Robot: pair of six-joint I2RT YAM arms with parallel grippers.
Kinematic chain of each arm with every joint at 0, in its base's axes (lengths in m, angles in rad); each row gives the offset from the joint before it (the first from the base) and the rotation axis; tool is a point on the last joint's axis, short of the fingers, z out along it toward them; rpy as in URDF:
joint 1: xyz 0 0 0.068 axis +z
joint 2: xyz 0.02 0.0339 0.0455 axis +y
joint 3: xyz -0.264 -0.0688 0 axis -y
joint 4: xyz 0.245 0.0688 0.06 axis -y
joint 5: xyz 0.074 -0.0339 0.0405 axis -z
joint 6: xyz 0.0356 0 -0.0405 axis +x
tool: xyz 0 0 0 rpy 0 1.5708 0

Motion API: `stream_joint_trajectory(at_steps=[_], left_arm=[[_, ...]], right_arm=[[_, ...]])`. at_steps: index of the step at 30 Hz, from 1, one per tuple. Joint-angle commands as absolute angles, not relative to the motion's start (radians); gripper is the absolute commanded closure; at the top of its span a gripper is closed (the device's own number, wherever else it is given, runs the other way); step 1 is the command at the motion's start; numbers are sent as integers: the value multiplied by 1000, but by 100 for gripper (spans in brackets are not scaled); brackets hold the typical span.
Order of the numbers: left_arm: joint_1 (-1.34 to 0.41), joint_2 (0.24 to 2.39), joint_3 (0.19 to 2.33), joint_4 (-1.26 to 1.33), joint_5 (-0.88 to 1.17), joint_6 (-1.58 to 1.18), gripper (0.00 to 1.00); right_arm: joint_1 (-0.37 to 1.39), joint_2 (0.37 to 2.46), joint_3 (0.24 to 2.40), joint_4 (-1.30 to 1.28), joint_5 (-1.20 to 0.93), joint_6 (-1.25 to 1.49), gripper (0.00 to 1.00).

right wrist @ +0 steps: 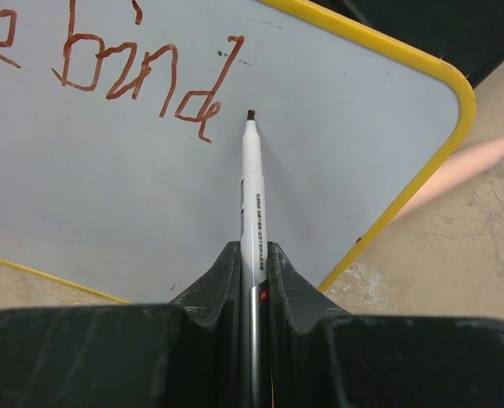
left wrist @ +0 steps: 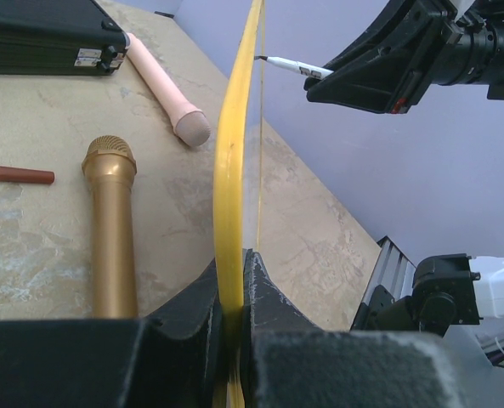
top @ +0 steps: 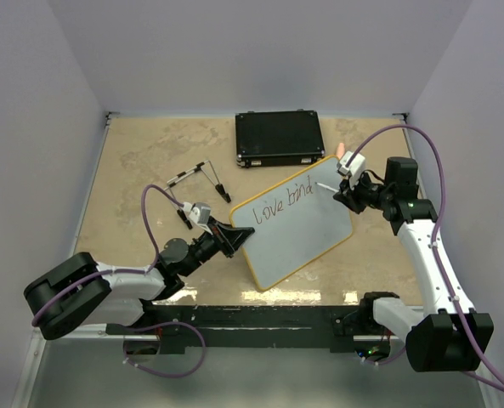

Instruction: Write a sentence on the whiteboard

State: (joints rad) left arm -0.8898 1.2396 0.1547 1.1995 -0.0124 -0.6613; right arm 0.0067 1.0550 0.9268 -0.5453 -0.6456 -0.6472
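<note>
The whiteboard (top: 298, 229), yellow-framed, is tilted in the middle of the table. My left gripper (top: 235, 239) is shut on its left edge; in the left wrist view the yellow frame (left wrist: 231, 170) runs edge-on between the fingers of that gripper (left wrist: 235, 260). The sentence (top: 285, 201) reads "love bind" in reddish-brown ink; its "bind" (right wrist: 141, 76) shows in the right wrist view. My right gripper (right wrist: 253, 251) is shut on a white marker (right wrist: 253, 187), whose tip sits just right of the "d". From above, the right gripper (top: 343, 194) hangs over the board's upper right corner (right wrist: 455, 93).
A black case (top: 279, 138) lies behind the board. A pink microphone (left wrist: 167, 85), a gold microphone (left wrist: 111, 229) and a small red cap (left wrist: 25, 176) lie on the table by the board. A folding metal stand with black feet lies at the left.
</note>
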Motion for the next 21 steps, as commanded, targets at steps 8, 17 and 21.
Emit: stream_joint_trajectory(at_steps=[8,17,21], left_arm=[[-890,1279,147,1100,54,-563,100],[-891,1275,146,1097,46,-565,100],[-890,1270,144,1091,44,-564,100]], right_arm=[[23,1069,925,-561,-687,-693,100],[25,1077,922,-569,-629,-687,100],[25,1060,914,-537,-580,-646,100]])
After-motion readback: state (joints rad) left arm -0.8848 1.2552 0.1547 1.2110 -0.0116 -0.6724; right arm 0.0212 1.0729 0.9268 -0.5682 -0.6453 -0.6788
